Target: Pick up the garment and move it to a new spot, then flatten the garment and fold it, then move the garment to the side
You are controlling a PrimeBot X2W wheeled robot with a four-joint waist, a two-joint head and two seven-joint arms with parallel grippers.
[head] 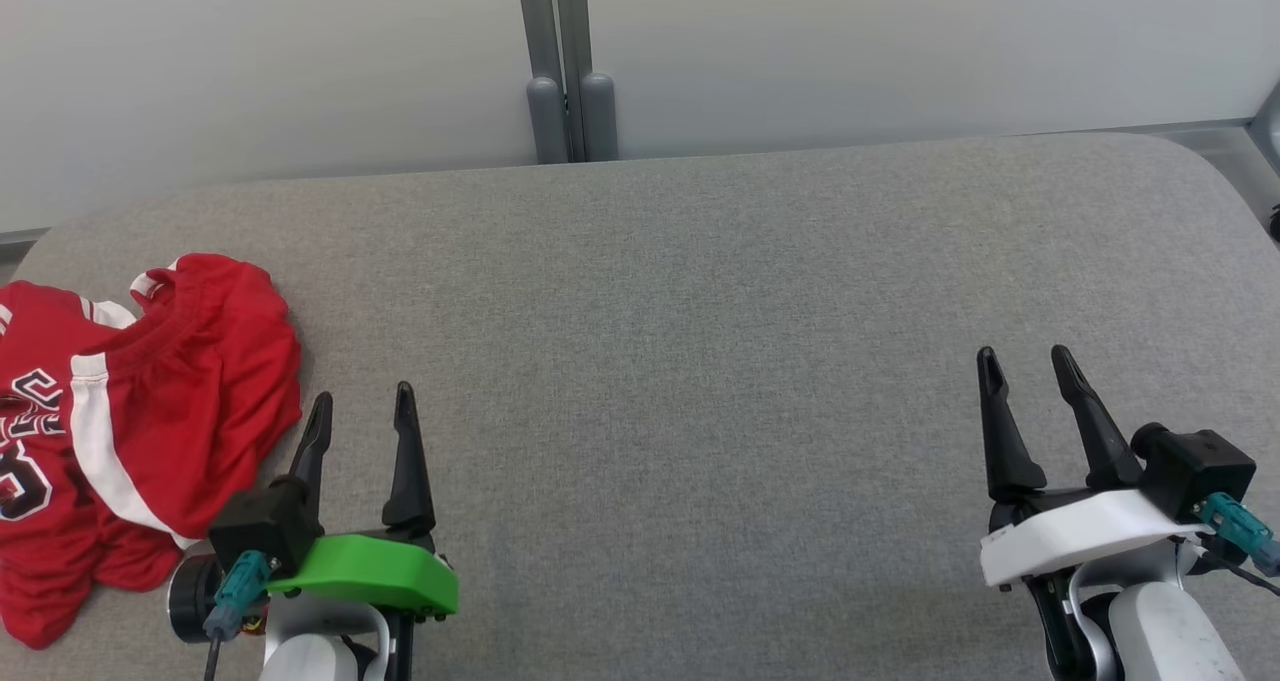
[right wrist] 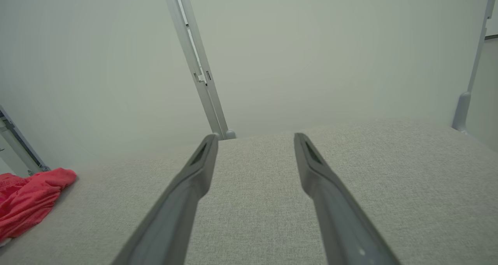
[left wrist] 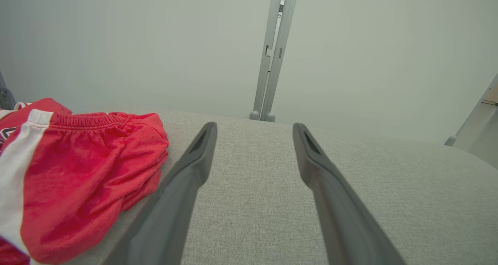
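Garment: a red garment (head: 190, 391) with white stripes and dark lettering lies crumpled in a heap at the middle and lower left of the head view. It rests on the grey padded table (head: 700, 291), and part of it runs off the frame's left edge.
Left gripper: the left gripper (head: 363, 393) sits at the lower left of the head view. Its fingers are spread, point up the frame and have nothing between them.
Right gripper: the right gripper (head: 1023, 352) is at the lower right, fingers parted and empty. It is well apart from the cloth, which in the right wrist view is a small red patch at the lower left.
Deciding relation: the heap lies just beside the left gripper, toward the frame's left. In the left wrist view the red cloth is on the left, with its edge next to the left-hand finger and none of it in the gap. Whether cloth and finger touch cannot be told.
Long axis: the heap runs roughly up and down along the left edge of the head view, with a gathered elastic edge at its upper right.
Nearer arm: the left, clearly.
Step judged: the pick-up has not begun.
Next move calls for: probably a shift of the left gripper toward frame left, so a fold comes between the fingers.
Risk: the layers may separate and only the top one lift.
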